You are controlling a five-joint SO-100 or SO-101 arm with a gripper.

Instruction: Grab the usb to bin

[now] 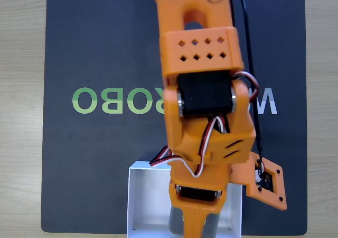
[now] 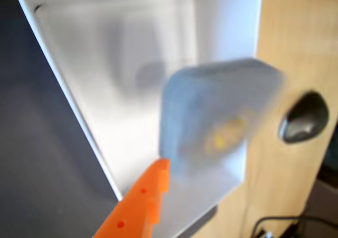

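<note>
In the wrist view, the end effector (image 2: 165,181) shows one orange finger touching the lower edge of the blurred usb (image 2: 222,122); whether it pinches or has let go, I cannot tell. The usb sits just beyond the fingertip, over the bin (image 2: 90,84). A release is best done low and centred, away from the bin's thin walls.

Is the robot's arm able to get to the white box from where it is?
Probably yes. The gripper already hangs over the bin, with the usb above its floor and nothing between them.
</note>
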